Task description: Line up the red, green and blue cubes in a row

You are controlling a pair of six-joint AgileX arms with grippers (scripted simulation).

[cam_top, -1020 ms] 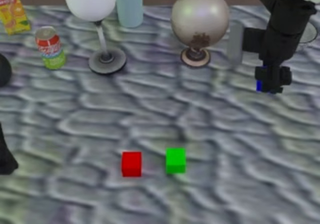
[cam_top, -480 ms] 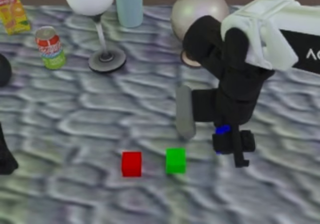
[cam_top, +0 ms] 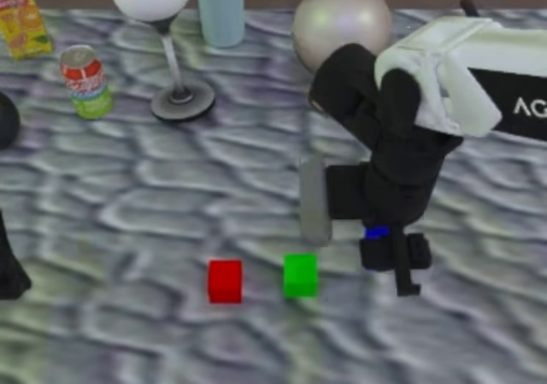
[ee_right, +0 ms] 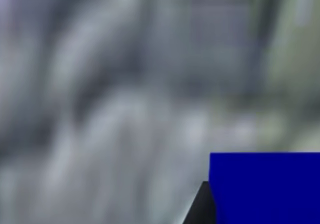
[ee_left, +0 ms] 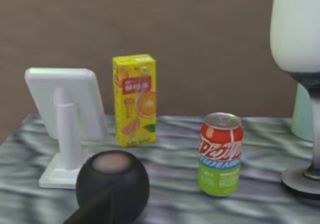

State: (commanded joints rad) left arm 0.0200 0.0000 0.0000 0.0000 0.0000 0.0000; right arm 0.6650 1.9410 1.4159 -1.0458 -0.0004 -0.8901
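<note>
Open tabletop around red cube and green cube; clutter along far edge

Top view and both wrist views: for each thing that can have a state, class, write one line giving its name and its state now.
Red cube: flat on the table, free.
Green cube: flat on the table, right of the red cube, apart from it.
Blue cube: held in the right gripper, right of the green cube.
Soda can: upright, unopened.
Juice carton: upright.
Wine glass: upright.
Left arm: parked at the left edge.
</note>
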